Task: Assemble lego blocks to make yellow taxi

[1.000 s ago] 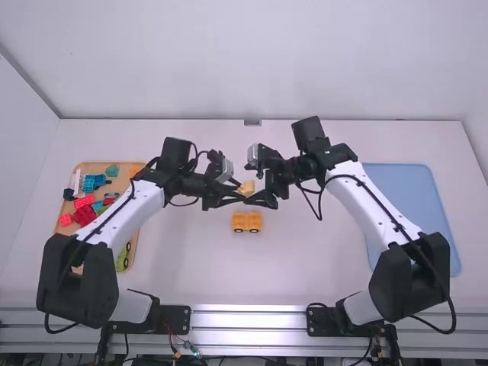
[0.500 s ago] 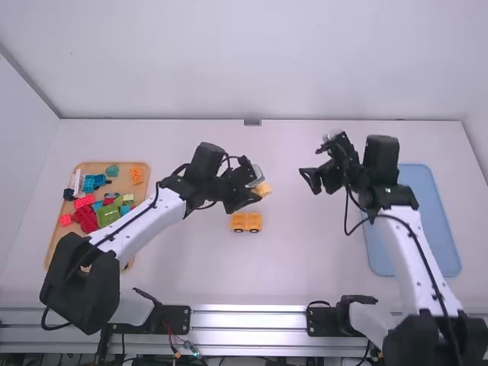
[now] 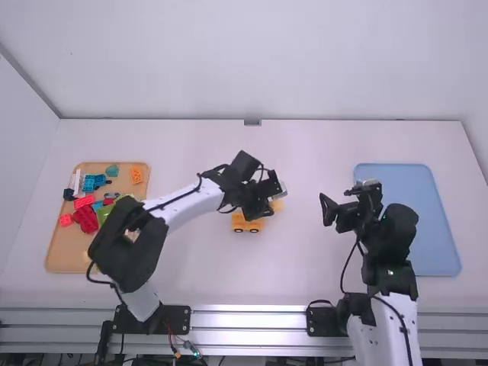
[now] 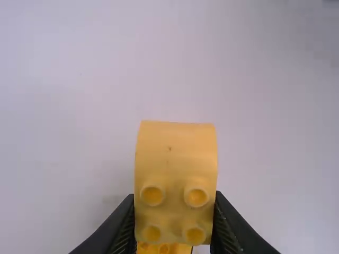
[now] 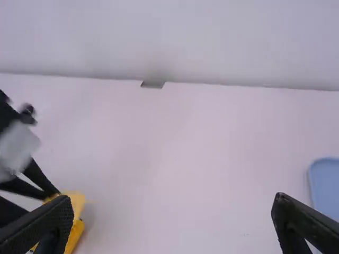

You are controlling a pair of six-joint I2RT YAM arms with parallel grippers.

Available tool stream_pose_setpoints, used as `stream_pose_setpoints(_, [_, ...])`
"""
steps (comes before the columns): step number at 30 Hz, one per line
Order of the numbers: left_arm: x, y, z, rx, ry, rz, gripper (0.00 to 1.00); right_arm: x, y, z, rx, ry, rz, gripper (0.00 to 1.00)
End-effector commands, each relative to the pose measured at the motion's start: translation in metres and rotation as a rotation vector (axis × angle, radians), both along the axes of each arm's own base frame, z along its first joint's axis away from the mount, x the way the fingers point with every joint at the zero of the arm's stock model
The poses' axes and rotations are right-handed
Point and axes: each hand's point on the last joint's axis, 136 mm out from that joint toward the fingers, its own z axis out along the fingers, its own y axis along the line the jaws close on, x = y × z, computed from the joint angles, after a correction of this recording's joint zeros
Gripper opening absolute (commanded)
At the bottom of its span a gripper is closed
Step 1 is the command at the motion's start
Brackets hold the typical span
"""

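In the high view my left gripper (image 3: pixel 268 212) holds a yellow curved block (image 3: pixel 277 205) beside and partly over the yellow wheeled piece (image 3: pixel 245 223). My left gripper (image 4: pixel 174 225) is shut on that curved block (image 4: pixel 176 159) in the left wrist view, its studs showing; part of the wheeled piece (image 4: pixel 164 248) shows behind it. Over the table right of the middle, my right gripper (image 3: pixel 332 209) is away from the blocks. Its own wrist view has the right gripper (image 5: pixel 172 222) open, nothing between its fingers, and the yellow block (image 5: pixel 74 203) at the lower left.
An orange-brown tray (image 3: pixel 69 255) with several loose coloured bricks lies on the left of the table. On the right is a blue tray (image 3: pixel 438 229), just beyond my right gripper and arm.
My left gripper has carried the curved block rightward and down, towards the wheeled piece. The right gripper has drawn back to the right.
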Motion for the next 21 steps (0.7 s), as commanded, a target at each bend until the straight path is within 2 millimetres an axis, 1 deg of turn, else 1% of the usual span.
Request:
stream_pose_setpoints(1, [0.007,-0.015,-0.011,0.072,-0.061,-0.054,0.05,-0.006,-0.006,0.003,0.034,-0.008,-0.040,0.98])
stream_pose_setpoints(2, [0.008,-0.016,-0.012,0.075,-0.062,-0.055,0.05,-0.007,-0.006,0.003,0.034,-0.008,-0.041,0.98])
stream_pose_setpoints(4, [0.007,-0.023,-0.030,0.126,-0.065,-0.078,0.02,-0.010,-0.010,0.006,0.033,-0.016,-0.058,0.99])
stream_pose_setpoints(5, [0.002,-0.027,-0.038,0.140,-0.056,-0.116,0.03,-0.011,-0.011,0.006,0.033,-0.017,-0.063,0.99])
stream_pose_setpoints(6, [0.001,-0.027,-0.039,0.143,-0.055,-0.123,0.03,-0.011,-0.012,0.006,0.033,-0.017,-0.066,0.98])
stream_pose_setpoints(7, [-0.004,-0.031,-0.049,0.158,-0.053,-0.164,0.03,-0.011,-0.013,0.005,0.033,-0.014,-0.071,0.98])
stream_pose_setpoints(8, [-0.005,-0.032,-0.054,0.171,-0.054,-0.165,0.03,-0.011,-0.014,0.004,0.034,-0.011,-0.072,0.99])
stream_pose_setpoints(9, [-0.002,-0.031,-0.059,0.200,-0.074,-0.155,0.03,-0.011,-0.013,0.004,0.035,-0.007,-0.071,0.99])
stream_pose_setpoints(13, [0.001,-0.030,-0.067,0.230,-0.092,-0.143,0.03,-0.008,-0.011,0.002,0.035,-0.003,-0.062,0.99])
stream_pose_setpoints(19, [0.003,-0.031,-0.078,0.234,-0.091,-0.150,0.05,0.000,-0.001,-0.002,0.032,0.007,-0.016,0.98])
stream_pose_setpoints(20, [0.003,-0.031,-0.078,0.234,-0.092,-0.150,0.08,0.002,0.001,-0.003,0.033,0.011,-0.009,0.99])
stream_pose_setpoints(21, [0.004,-0.032,-0.078,0.232,-0.094,-0.150,0.09,0.002,0.002,-0.003,0.034,0.012,-0.004,0.99])
